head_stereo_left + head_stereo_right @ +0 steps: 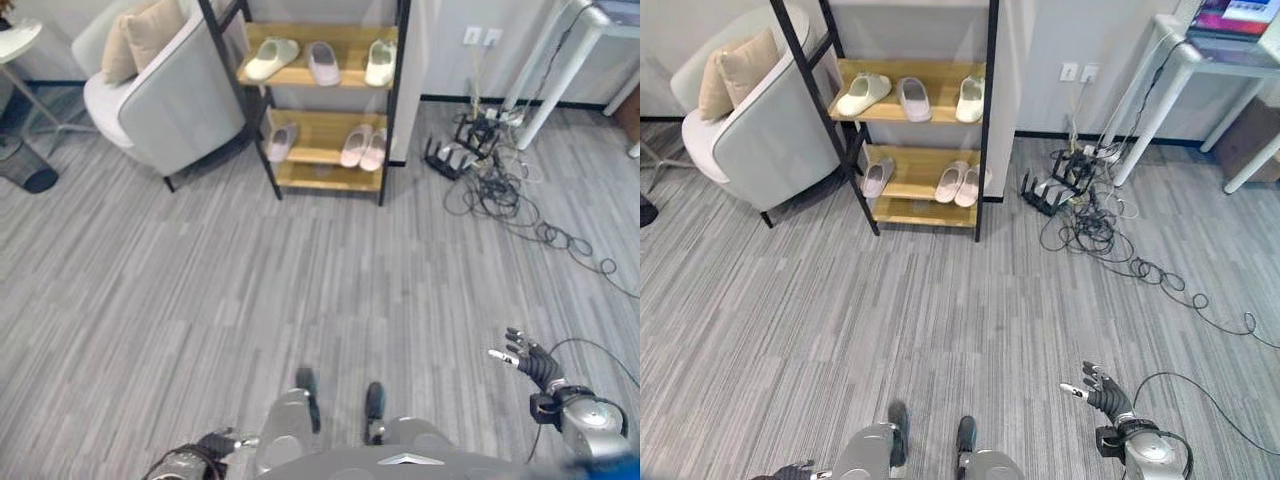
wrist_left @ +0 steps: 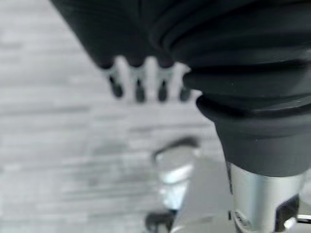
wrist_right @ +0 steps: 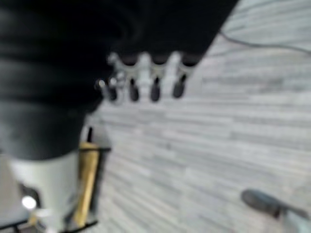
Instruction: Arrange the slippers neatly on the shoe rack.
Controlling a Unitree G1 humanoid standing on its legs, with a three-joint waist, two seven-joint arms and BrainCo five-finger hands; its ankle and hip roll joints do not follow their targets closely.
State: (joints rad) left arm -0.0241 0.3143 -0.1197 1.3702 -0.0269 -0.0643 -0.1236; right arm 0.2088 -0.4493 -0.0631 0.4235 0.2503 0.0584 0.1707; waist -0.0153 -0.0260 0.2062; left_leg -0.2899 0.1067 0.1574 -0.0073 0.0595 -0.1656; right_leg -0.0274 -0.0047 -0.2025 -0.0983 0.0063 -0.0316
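Standing far off, shoe rack holds slippers; both hands look relaxed, empty, left seemingly half-hidden.

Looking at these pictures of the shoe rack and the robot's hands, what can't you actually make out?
- Shoe rack: top cut off by the edge of both eye views, so higher shelves are unknown.
- Lilac slipper, lower shelf: partly behind the rack's black post.
- Left hand: mostly cut off by the right eye view's bottom edge.
- Right hand: open and empty; the floor beyond is blurred in its wrist view.

Shoe rack well ahead of right hand, slippers on both shelves, armchair to its left, cables right.
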